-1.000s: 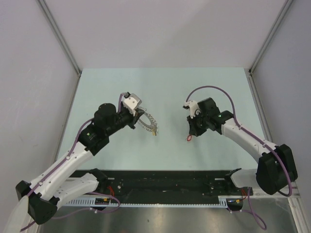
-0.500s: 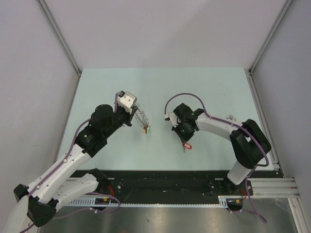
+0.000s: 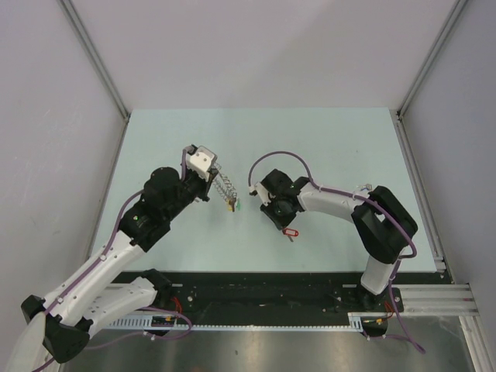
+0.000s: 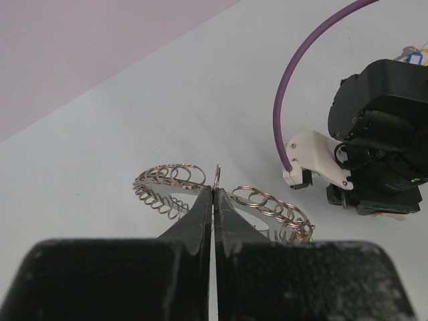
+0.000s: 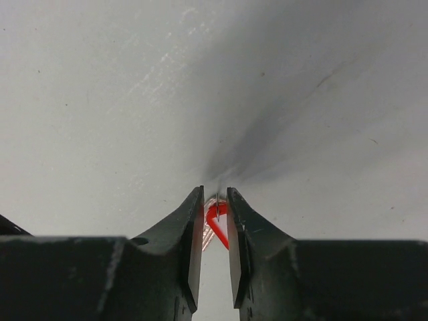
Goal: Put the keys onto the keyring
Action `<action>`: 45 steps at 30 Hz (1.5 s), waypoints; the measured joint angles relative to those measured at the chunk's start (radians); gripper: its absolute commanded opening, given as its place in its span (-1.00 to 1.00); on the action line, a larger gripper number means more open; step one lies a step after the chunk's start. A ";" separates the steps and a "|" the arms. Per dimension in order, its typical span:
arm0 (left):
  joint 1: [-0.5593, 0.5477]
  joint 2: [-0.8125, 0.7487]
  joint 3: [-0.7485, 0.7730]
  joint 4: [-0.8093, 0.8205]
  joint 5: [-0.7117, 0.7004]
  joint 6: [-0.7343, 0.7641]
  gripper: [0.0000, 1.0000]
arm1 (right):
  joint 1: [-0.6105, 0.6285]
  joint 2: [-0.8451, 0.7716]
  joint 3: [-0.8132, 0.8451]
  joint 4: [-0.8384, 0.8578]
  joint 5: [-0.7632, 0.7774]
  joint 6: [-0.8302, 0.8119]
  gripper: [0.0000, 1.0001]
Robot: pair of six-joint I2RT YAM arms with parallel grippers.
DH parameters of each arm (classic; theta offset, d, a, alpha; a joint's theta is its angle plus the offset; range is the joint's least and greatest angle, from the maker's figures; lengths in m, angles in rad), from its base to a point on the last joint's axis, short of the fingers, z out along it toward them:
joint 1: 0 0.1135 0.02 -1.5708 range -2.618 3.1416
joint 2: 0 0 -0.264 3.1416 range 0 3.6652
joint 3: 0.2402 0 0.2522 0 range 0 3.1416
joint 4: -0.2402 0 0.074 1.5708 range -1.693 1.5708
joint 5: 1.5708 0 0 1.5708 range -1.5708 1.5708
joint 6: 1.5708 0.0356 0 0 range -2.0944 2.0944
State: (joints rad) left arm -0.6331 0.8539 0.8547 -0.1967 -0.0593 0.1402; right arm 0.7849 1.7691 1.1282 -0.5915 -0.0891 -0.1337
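Gripping keyring (image 4: 167,179) tight in left pincer (image 4: 213,194), mid-frame; straddling red key (image 5: 219,221) with right pincer (image 5: 215,192) barely parted, just right of the keyring.

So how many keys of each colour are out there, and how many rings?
Keyring: 1
Red key: 1
Green key: 1
Yellow key: 1
Total: 4 that can be counted. A far bunch of keys, with blue and yellow heads, is too small to count.
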 measured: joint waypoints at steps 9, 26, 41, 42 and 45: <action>0.001 0.000 0.000 0.000 0.000 0.000 -0.99 | 0.010 -0.070 0.000 0.001 0.041 0.053 -0.27; 0.001 -0.005 -0.001 0.001 0.010 0.000 -0.99 | -0.103 -0.252 -0.212 0.027 -0.047 0.105 0.13; 0.001 -0.005 -0.002 0.001 0.018 0.000 -0.99 | -0.323 -0.299 -0.356 0.202 -0.333 0.150 0.18; 0.001 -0.005 -0.002 0.001 0.018 0.000 -0.99 | -0.331 -0.299 -0.359 0.212 -0.350 0.159 0.18; 0.001 -0.004 -0.002 0.001 0.019 0.000 -0.99 | -0.354 -0.298 -0.368 0.237 -0.396 0.188 0.18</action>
State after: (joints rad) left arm -0.6323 0.8497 0.8524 -0.1955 -0.0402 0.1398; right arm 0.4313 1.4712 0.7601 -0.3542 -0.4850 0.0544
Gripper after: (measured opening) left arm 0.006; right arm 0.590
